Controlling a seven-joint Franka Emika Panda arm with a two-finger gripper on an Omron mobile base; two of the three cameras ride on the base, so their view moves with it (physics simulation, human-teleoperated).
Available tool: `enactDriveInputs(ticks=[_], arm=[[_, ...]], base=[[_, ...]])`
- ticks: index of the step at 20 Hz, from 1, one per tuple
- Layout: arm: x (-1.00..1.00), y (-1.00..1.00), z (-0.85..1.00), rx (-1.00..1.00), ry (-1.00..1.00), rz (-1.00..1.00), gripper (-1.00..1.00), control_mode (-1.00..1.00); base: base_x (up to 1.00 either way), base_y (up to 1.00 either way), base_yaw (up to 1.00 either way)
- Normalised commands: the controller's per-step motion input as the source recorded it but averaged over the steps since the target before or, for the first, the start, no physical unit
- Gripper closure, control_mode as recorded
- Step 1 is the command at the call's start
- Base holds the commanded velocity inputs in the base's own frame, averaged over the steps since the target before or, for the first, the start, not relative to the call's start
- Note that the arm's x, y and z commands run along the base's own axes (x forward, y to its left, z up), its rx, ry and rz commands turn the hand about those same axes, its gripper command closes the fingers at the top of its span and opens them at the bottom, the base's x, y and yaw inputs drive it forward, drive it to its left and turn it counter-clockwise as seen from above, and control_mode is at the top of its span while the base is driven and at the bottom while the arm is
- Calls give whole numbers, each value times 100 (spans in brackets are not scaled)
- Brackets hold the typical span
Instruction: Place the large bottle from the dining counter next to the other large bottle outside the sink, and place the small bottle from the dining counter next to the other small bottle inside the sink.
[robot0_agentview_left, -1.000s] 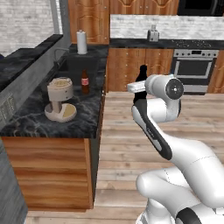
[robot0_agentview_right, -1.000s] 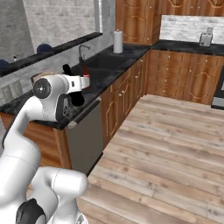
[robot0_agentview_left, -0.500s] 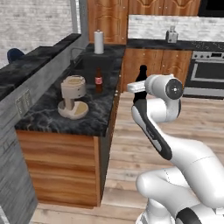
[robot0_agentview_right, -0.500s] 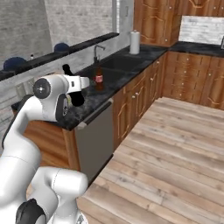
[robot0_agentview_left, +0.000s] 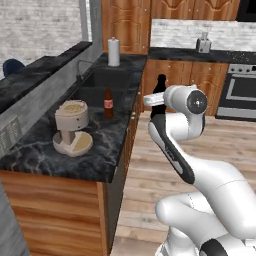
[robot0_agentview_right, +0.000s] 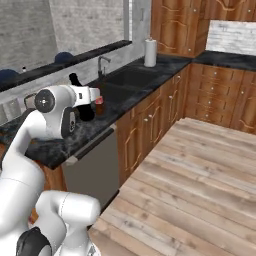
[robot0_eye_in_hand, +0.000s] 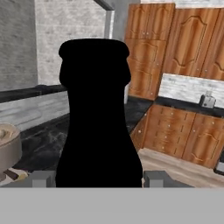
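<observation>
My gripper (robot0_eye_in_hand: 98, 178) is shut on the large black bottle (robot0_eye_in_hand: 97, 113), whose dark body stands upright between the fingertips (robot0_eye_in_hand: 41, 179). From the left base, the bottle's neck (robot0_agentview_left: 160, 82) rises above the hand (robot0_agentview_left: 156, 99), out over the floor just right of the counter edge. The other large bottle (robot0_agentview_left: 108, 103), amber-brown with a red label, stands on the counter just outside the sink (robot0_agentview_left: 102, 84). Seen from the right base, the gripper (robot0_agentview_right: 91, 98) and black bottle (robot0_agentview_right: 75, 80) hang close to the amber bottle (robot0_agentview_right: 99, 105) and the sink (robot0_agentview_right: 124, 78). Both small bottles are out of view.
A beige appliance (robot0_agentview_left: 72, 128) sits on the near counter. A paper towel roll (robot0_agentview_left: 114, 51) stands behind the sink, with a faucet (robot0_agentview_left: 80, 68) at its left. The raised dining counter (robot0_agentview_left: 35, 72) runs along the left. A stove (robot0_agentview_left: 240, 92) is at the far right, across the wooden floor (robot0_agentview_right: 200, 170).
The base has driven, so both base views shifted and the sink counter now sits closer and more central. The gripper has kept the black bottle, held the same way.
</observation>
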Motion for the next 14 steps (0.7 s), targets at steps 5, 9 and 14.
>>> enactDriveInputs(ticks=[5,9,14], arm=[[0,0,0,0,0,0,100,100],[0,0,0,0,0,0,100,100],[0,0,0,0,0,0,100,100]], base=[[74,-71,1],[68,-70,1],[64,-59,2]])
